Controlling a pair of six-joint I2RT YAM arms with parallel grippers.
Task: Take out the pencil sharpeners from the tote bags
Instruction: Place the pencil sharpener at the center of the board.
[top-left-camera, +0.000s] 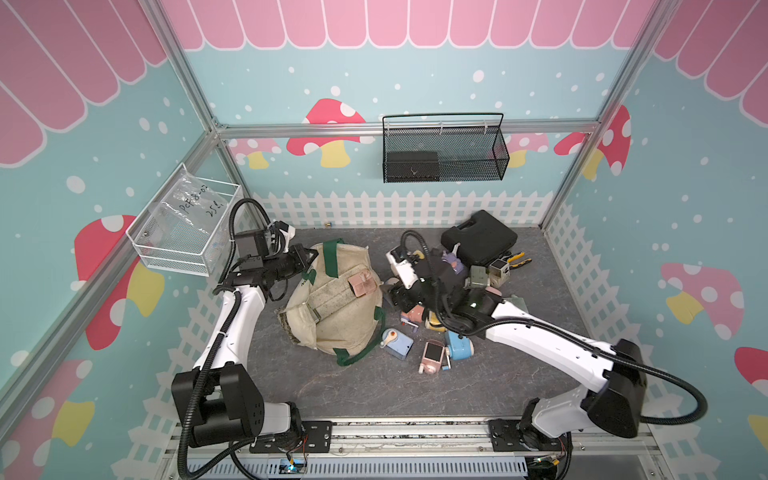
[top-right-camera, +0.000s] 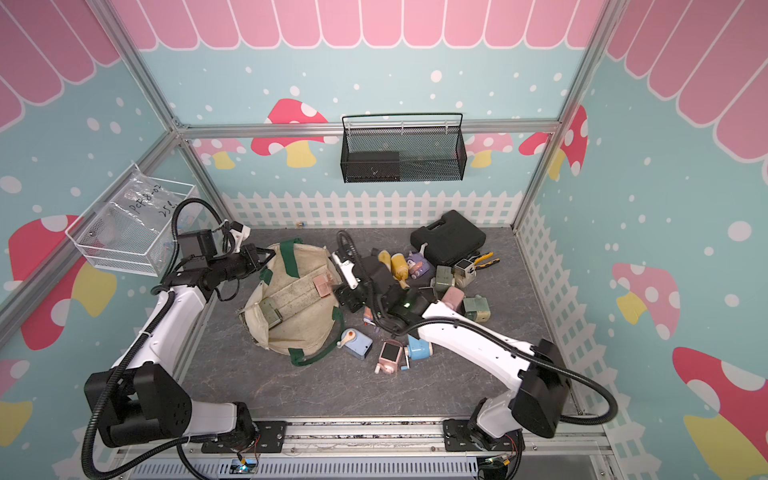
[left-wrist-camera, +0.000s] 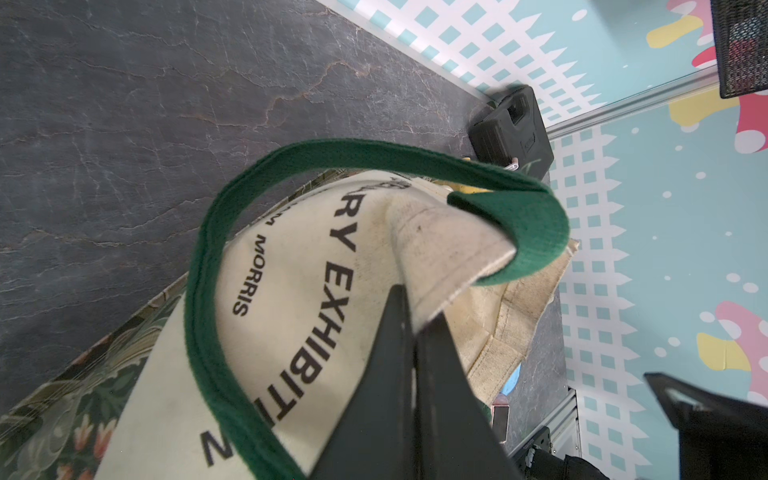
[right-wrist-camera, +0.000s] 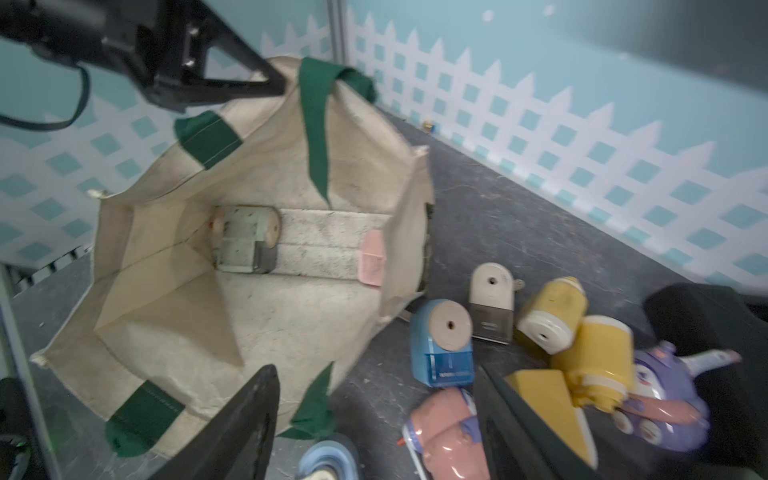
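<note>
Left end effector (left-wrist-camera: 409, 307) is clamped tight on the tote bag (top-left-camera: 332, 320), pinching the cream rim at the bag's 10 o'clock corner next to a green strap (left-wrist-camera: 332, 151). That lifts the corner.

The bag sits left of centre on the tabletop (top-left-camera: 374, 386) with its mouth gaping upward. Two pencil sharpeners lie on the bag floor: a sage green one (right-wrist-camera: 243, 241) at 9 o'clock and a pink one (right-wrist-camera: 371, 259) against the 2 o'clock wall.

Right end effector (right-wrist-camera: 374, 374) has its jaws apart with nothing between them, and it sits just off the bag's 3 o'clock edge.

The other sharpeners are out on the tabletop, spread from 2 to 5 o'clock of the bag:
- blue (right-wrist-camera: 440, 345)
- beige (right-wrist-camera: 492, 299)
- yellow (right-wrist-camera: 552, 313)
- purple cartoon one (right-wrist-camera: 665, 399)
- blue crank one (top-left-camera: 397, 343) touching the bag's 5 o'clock edge

Black case (top-left-camera: 478, 241) is at the tabletop's 1 o'clock, with pliers (top-left-camera: 519, 259) just beside it.
</note>
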